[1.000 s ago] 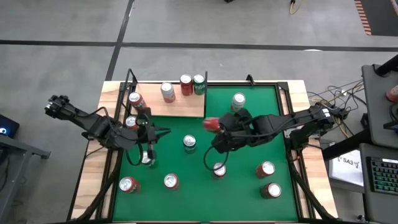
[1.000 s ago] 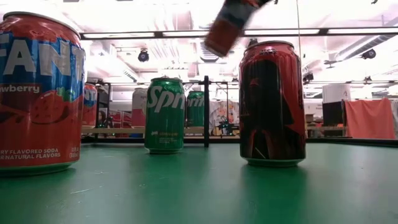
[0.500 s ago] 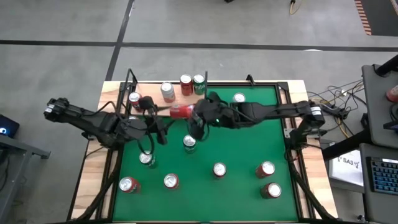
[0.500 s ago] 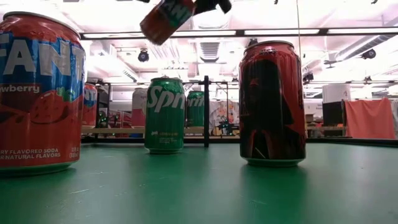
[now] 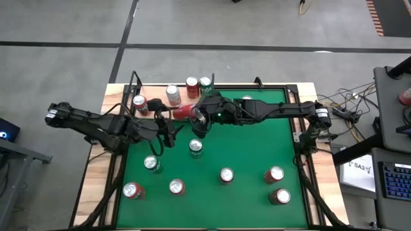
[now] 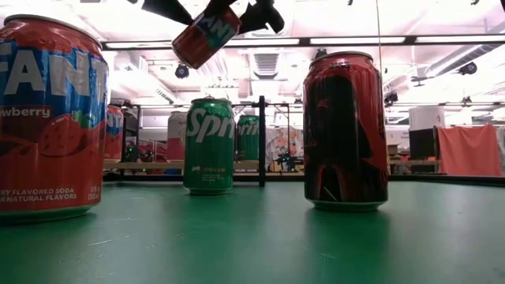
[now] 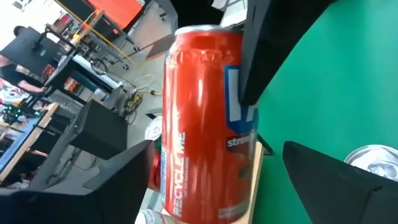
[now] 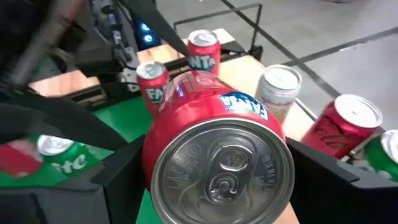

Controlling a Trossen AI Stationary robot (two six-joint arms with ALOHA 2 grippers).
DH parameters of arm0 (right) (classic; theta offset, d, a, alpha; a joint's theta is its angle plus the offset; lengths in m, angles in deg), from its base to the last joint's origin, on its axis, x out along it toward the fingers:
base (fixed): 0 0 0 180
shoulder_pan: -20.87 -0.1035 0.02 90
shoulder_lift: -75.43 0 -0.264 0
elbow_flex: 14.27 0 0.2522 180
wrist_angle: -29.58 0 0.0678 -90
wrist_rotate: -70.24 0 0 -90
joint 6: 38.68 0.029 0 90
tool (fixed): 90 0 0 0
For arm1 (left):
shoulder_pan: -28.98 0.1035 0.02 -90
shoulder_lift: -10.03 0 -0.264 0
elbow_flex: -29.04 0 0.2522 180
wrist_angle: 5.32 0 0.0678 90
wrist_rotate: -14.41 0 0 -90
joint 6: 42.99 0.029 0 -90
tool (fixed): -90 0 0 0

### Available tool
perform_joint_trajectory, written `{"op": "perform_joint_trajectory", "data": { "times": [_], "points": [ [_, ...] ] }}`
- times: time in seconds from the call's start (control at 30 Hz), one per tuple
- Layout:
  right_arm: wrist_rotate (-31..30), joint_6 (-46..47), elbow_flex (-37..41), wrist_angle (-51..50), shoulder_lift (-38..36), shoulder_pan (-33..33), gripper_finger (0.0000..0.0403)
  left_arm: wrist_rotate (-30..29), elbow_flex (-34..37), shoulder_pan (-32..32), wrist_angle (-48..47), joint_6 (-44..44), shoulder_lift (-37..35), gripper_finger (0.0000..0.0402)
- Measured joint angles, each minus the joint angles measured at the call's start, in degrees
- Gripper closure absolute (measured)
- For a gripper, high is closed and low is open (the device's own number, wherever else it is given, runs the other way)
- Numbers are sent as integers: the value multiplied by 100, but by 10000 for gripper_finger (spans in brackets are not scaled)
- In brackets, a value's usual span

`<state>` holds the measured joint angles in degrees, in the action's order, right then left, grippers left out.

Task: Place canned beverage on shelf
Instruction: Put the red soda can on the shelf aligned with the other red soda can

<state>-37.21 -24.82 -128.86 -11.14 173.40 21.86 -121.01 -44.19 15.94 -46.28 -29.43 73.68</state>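
Right gripper (image 5: 194, 117) carries the red aluminium Fanta can (image 5: 184, 113) over the pale wood shelf (image 5: 192, 110); left gripper (image 5: 168, 128) wide. Next: left gripper closes on the can.

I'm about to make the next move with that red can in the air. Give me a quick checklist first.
1. Red can gripped by the right gripper: ok, its jaws are shut on it.
2. Left gripper ready to take it: ok, its jaws stand open on either side of the can.
3. Left jaws touching the can: cannot tell.
4. Can upright for placing: not ok, it is tilted in the air.
5. Room on the shelf: ok, bare wood shows between the cans standing there.
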Motion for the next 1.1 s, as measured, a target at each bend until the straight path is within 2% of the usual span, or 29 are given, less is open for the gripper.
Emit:
{"op": "perform_joint_trajectory", "data": {
  "times": [0.27, 0.73, 0.97, 1.1],
  "points": [
    [312, -63, 9, 222, 2, 59, 108, -60, 306, 149, 279, -102, 53, 63],
    [352, -22, 9, 358, 20, 101, 108, -454, 312, 257, 632, -57, 452, 65],
    [357, -108, 9, 410, 20, 119, 108, -737, 313, 256, 746, -15, 487, 128],
    [371, -119, 9, 428, 20, 122, 81, -720, 315, 256, 790, -43, 478, 128]
  ]
}}
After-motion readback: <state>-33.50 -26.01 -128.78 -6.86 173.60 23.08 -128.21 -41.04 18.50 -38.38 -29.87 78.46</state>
